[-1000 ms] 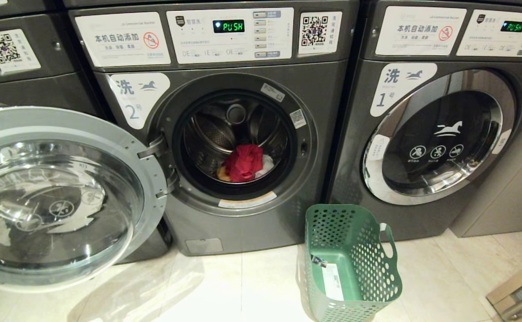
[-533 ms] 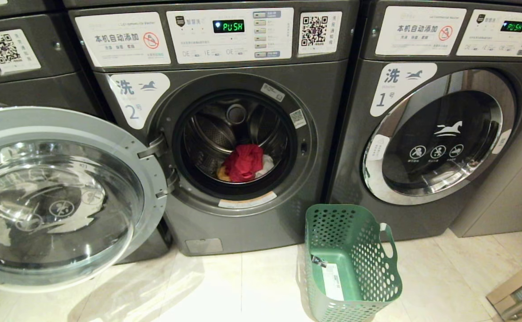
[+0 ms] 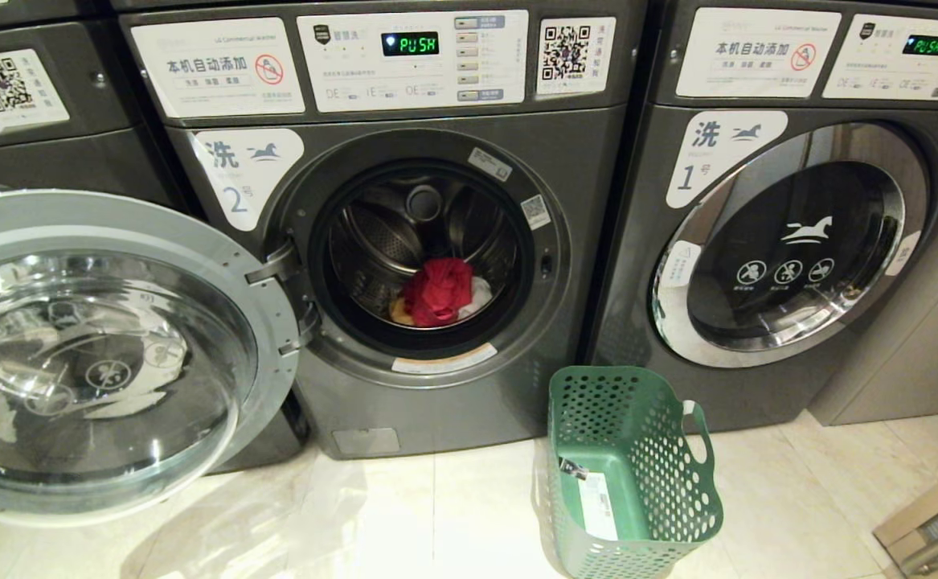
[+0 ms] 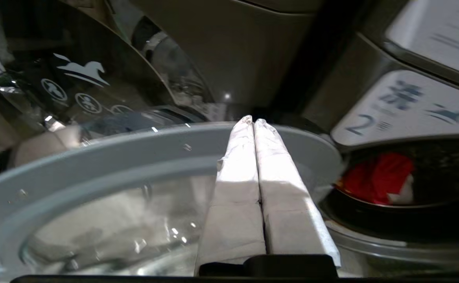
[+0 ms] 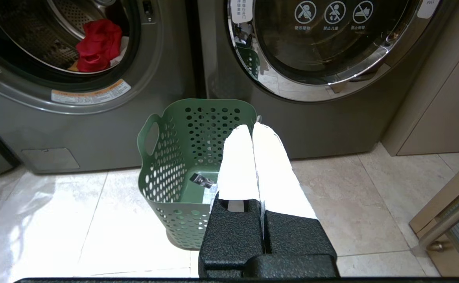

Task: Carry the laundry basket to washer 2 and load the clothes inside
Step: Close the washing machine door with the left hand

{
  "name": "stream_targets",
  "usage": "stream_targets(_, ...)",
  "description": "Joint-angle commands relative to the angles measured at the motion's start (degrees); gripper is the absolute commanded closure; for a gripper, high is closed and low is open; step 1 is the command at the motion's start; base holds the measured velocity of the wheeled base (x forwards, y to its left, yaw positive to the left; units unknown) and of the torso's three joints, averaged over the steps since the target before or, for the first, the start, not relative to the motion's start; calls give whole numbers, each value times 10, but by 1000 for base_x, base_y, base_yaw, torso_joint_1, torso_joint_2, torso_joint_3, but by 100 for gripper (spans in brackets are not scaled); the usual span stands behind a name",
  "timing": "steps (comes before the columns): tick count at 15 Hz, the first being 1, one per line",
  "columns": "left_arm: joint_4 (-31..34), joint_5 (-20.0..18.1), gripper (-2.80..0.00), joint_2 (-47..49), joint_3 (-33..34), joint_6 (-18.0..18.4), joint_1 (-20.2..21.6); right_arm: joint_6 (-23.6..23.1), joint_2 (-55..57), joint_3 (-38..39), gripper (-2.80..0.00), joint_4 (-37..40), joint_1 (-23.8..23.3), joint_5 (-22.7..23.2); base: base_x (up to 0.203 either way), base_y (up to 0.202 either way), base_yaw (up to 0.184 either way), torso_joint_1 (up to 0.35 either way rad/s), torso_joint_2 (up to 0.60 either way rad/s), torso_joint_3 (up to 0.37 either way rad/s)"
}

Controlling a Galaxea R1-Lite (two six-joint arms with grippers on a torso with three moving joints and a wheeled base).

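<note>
- A dark grey front-loading washer labelled "1" stands at the right of the row, its chrome-rimmed round door shut; a white horse logo and three round warning icons mark the glass.
- Its green display reads "PUSH".
- A third grey washer shows partly at the left edge, a QR-code sticker on its panel.
- Pale glossy floor tiles run before the machines.
- A beige cabinet side stands beside the right-hand washer.
</note>
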Motion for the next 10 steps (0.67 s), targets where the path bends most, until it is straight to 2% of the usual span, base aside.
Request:
stream_targets(1, -6, -9, 0, 91, -39, 9, 29, 0, 1, 19, 0, 0, 0, 0, 0, 0, 0, 0, 0, 0)
stream_targets(5, -31, -15, 0, 184, -121, 15, 67, 1, 1, 19, 0, 0, 0, 0, 0, 0, 0, 0, 0, 0)
stream_targets(7, -41, -37, 0, 207, -133, 19, 85, 1, 1, 19, 0, 0, 0, 0, 0, 0, 0, 0, 0, 0)
stream_targets(10, 22, -45, 0, 208, -132, 21, 87, 1, 1, 19, 0, 0, 0, 0, 0, 0, 0, 0, 0, 0)
